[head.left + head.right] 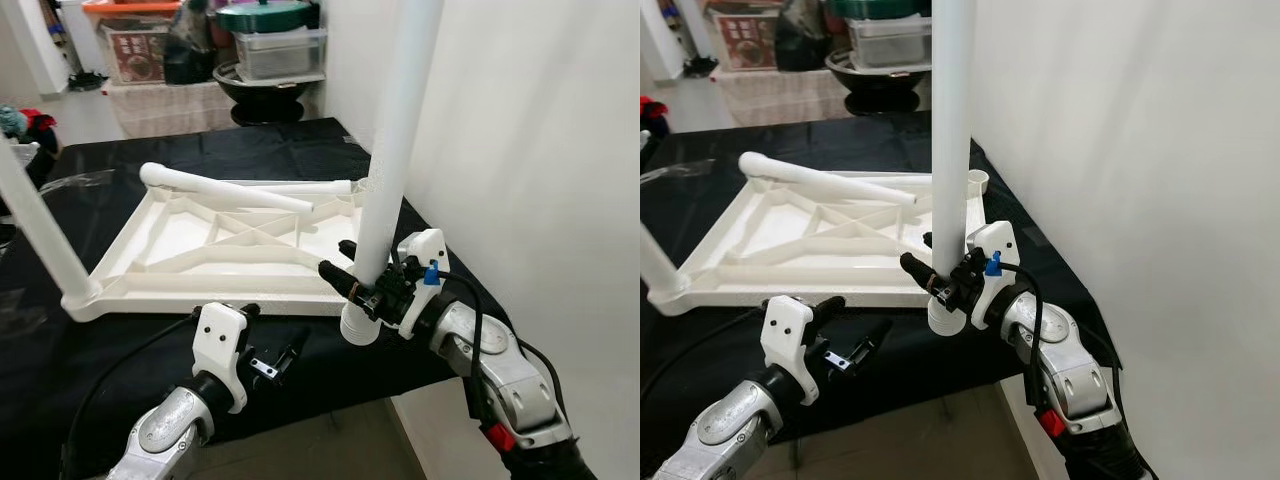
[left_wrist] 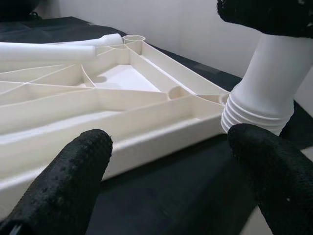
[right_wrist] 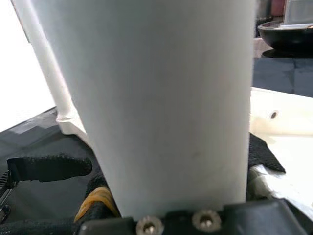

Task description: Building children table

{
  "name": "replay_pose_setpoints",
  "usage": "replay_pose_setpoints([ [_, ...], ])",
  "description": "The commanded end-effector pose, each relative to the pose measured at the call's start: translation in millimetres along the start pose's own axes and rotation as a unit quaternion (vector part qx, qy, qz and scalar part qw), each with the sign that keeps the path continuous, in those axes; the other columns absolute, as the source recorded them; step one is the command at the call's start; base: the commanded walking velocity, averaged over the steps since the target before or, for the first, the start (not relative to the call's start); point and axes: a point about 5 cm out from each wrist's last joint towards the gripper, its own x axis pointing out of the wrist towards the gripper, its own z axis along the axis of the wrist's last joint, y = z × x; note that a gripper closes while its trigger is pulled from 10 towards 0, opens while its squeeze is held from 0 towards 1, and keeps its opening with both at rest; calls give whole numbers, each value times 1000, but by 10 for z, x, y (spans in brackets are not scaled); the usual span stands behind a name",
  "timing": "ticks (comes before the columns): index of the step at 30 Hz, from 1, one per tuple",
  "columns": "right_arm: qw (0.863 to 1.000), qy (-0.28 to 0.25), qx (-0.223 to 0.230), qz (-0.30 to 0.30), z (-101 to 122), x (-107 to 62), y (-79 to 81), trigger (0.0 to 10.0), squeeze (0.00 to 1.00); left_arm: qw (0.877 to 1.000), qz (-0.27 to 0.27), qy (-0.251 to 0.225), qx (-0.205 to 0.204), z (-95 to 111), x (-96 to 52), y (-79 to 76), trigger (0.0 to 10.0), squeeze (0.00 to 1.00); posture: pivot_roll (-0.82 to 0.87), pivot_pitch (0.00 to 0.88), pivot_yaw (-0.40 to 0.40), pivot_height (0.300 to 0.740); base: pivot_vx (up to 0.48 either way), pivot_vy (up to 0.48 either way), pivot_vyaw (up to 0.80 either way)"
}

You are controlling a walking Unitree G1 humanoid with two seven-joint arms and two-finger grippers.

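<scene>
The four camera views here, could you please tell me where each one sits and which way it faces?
Left eye view: on the head, looking down at the upturned tabletop; both arms show.
Right eye view: beside it, same scene, shifted sideways.
Left wrist view: along the open left gripper toward the tabletop corner and the leg's ribbed end.
Right wrist view: along the right gripper, pressed close against the upright leg it clamps.
Shared: all four show that leg.

upright leg (image 1: pixel 395 150) blocking near corner, wall (image 1: pixel 540 150) close right
</scene>
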Motion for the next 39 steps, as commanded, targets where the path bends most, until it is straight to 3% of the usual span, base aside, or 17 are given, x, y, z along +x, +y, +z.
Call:
replay_pose_setpoints([
  [1, 1000, -7, -2, -1, 43, 8, -2, 10000, 0, 1000, -4, -1, -5, 8, 14, -14, 10000, 0, -73, 17, -20, 740, 337, 0, 0],
  [19, 1000, -16, 3, 14, 63, 8, 43, 10000, 0, 1000, -8, -3, -9, 25, 18, -27, 10000, 0, -70, 14, -18, 740, 297, 0, 0],
  [26, 1000, -16, 2, 21, 74, -9, 50, 10000, 0, 999, -1, 42, -7, -114, -4, -48, 10000, 0, -71, 19, -18, 740, 0, 0, 0],
  [35, 1000, -11, -9, 16, 110, -72, -44, 10000, 0, 998, -3, 64, -10, -167, -90, -50, 10000, 0, -72, 29, -18, 740, 0, 0, 0],
  [39, 1000, -9, -12, 14, 118, -88, -69, 10000, 0, 996, 1, 83, -26, -206, -109, -58, 10000, 0, -72, 32, -19, 740, 0, 0, 0],
])
